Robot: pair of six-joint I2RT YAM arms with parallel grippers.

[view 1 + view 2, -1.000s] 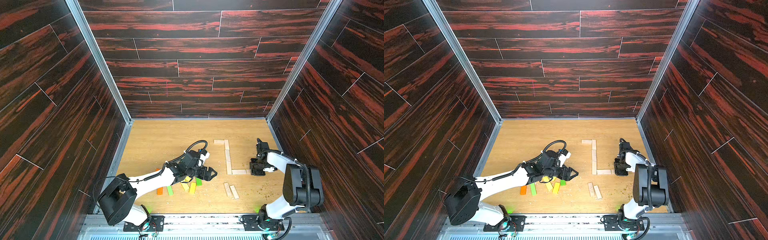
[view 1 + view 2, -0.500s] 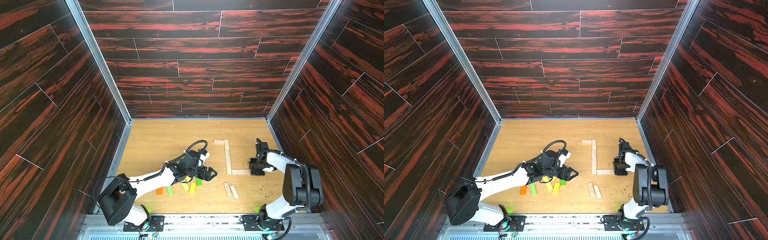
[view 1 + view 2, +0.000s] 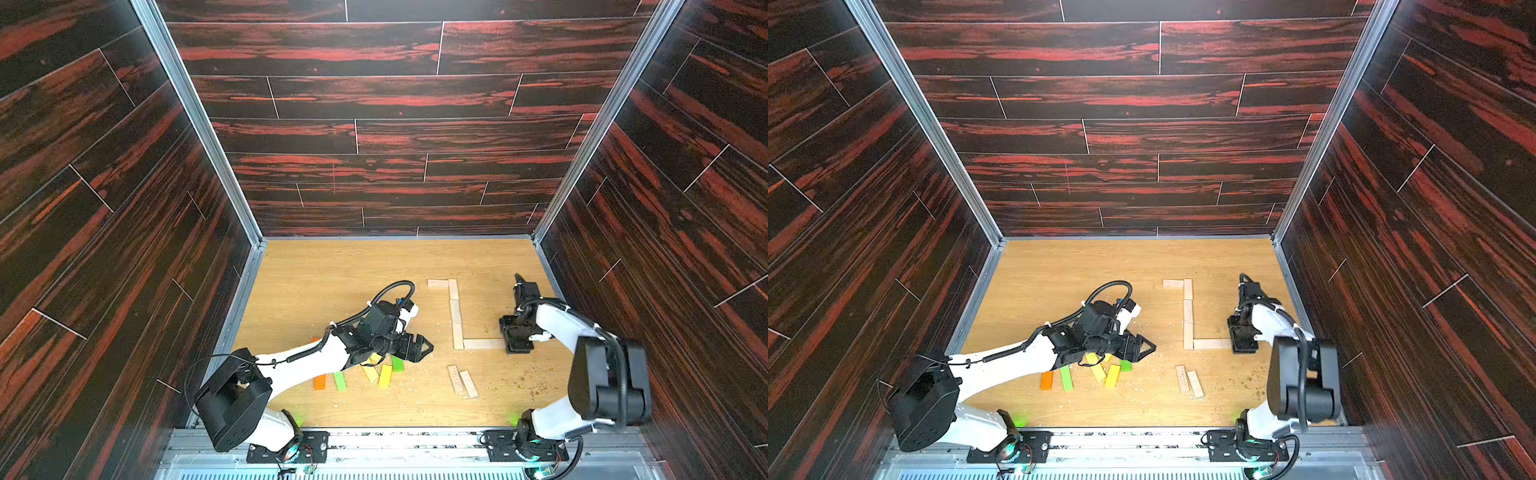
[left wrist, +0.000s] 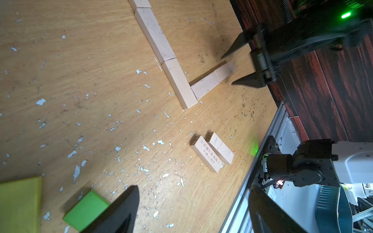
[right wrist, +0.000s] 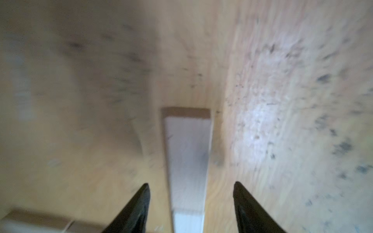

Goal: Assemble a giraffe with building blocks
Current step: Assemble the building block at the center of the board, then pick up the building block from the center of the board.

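Two loose planks (image 4: 209, 154), one lettered, characters clear only from left wrist

Pale planks (image 4: 155, 38): bare matt wood. Tabletop (image 3: 332, 274): wood-grain, scuffed. Walls (image 3: 374, 95): dark wood-look panels.

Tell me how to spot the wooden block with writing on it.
Find the bent line of pale planks on the floor. Nearer the front rail lie two loose planks side by side. The printed plank carries dark characters; its neighbour looks bare.
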